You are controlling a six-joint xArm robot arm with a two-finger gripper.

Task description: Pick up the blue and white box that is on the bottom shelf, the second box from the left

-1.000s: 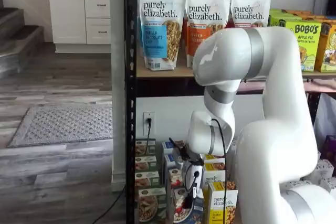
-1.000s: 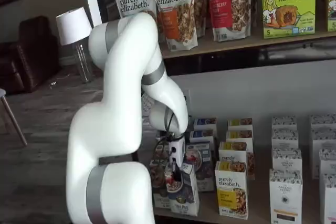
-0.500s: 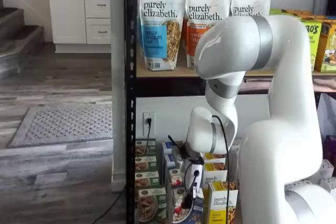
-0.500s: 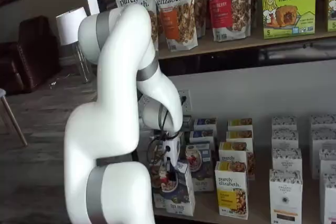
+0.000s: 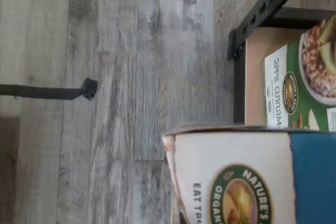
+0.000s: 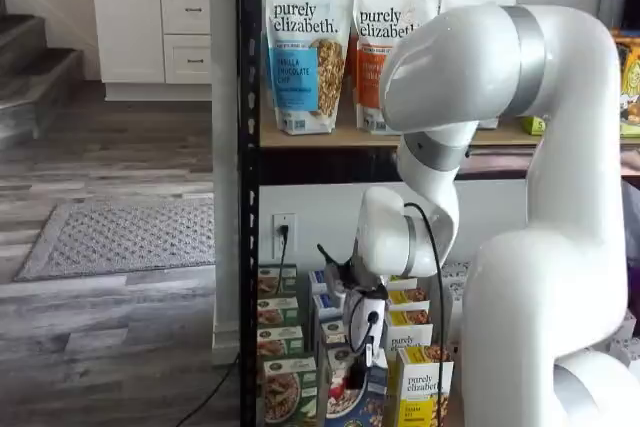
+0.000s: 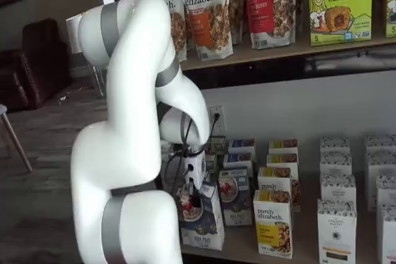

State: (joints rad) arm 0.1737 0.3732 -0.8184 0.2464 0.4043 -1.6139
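We see the white arm (image 7: 133, 122) fill both shelf views. The bottom shelf (image 7: 297, 253) carries rows of boxes. The gripper (image 7: 193, 197) is clamped on the blue and white box (image 7: 201, 221), tilted at the shelf's front edge.

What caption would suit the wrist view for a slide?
Held blue and white cardboard box fills the foreground over grey wood-plank flooring, with the black steel rack post and a green apple-cinnamon box beyond.

Bottom shelf (image 7: 309, 253) at lower right of a shelf view holds rows of upright boxes (image 7: 273, 222).
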